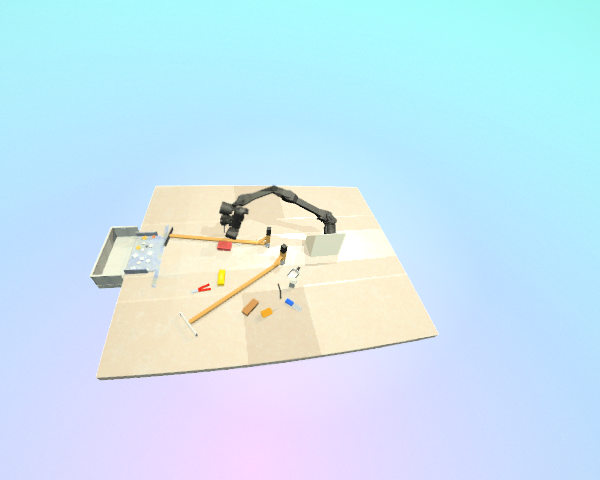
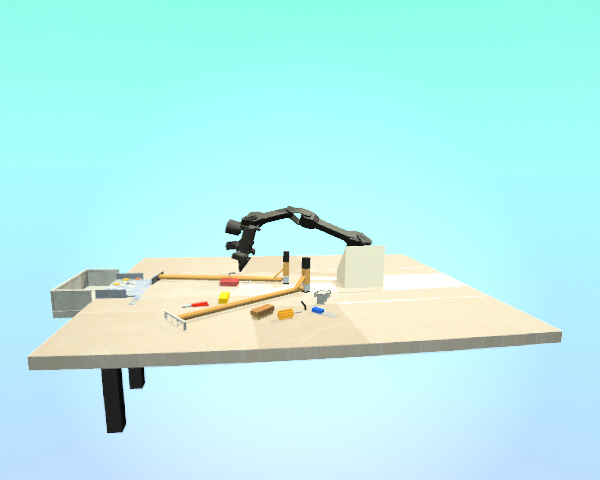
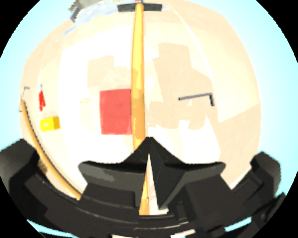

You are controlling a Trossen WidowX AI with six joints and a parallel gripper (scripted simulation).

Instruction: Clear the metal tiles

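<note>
Pincer clenched, empty; tile count on plate unclear, pics too sm.

1. A wide pale tan tabletop is the landmark, with a thick, straight-sided edge
2. Under the tabletop's near left part stand two black legs, one behind the other
3. Around and above the tabletop spreads a smooth backdrop, turquoise high up, pale blue lower, with pink below the tabletop in the top view
4. Bright streaks of light and darker tan patches cross the tabletop
</note>
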